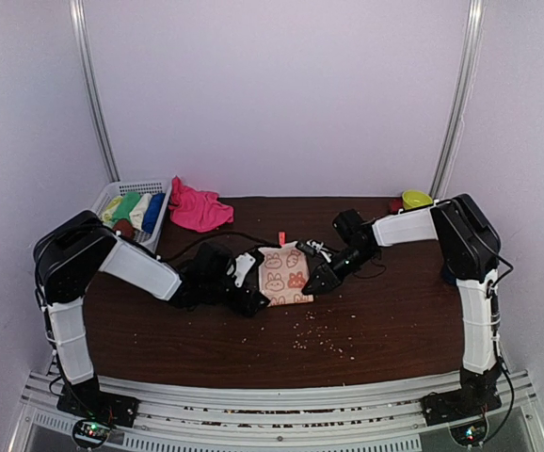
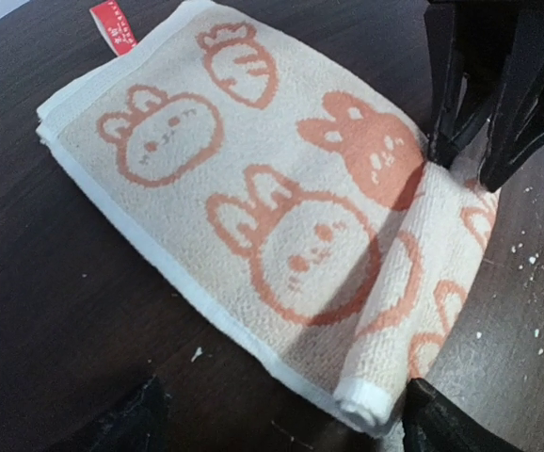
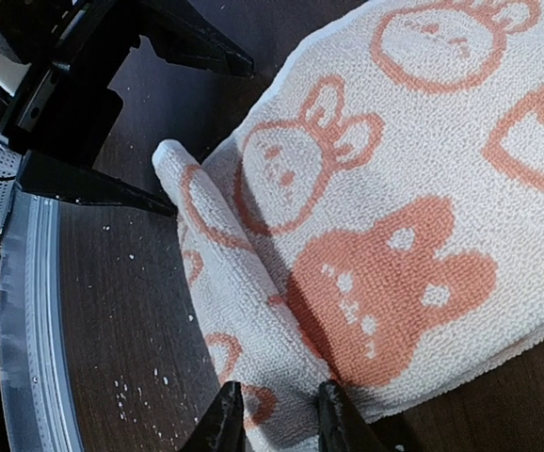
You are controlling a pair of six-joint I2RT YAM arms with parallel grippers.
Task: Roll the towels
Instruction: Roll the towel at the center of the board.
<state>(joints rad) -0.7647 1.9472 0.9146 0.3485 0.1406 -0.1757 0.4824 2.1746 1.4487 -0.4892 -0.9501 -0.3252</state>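
The peach towel (image 1: pixel 285 273), printed with orange rabbits and carrots, lies flat near the middle of the dark wooden table (image 1: pixel 385 320), a red tag (image 2: pixel 112 24) at the middle of its far edge. The side nearest the arms is turned over into a short rolled edge (image 2: pixel 413 282); the rest is spread out.

The right gripper (image 3: pixel 279 388) is clenched on one end of that rolled edge, with cloth pinched between its two fingers. The left gripper (image 2: pixel 286 394) is at the other end with its jaws spread wide and holding nothing. The end of the roll lies between its fingers, just beside one of them.

The pink towel (image 1: pixel 199 207) lies crumpled at the back left of the table, well apart from both grippers. Just beside it, a white basket (image 1: pixel 112 191) holds a green towel (image 1: pixel 126 205) and a blue towel (image 1: pixel 153 211). Pale crumbs (image 1: pixel 319 337) dot the table in front of the peach towel.
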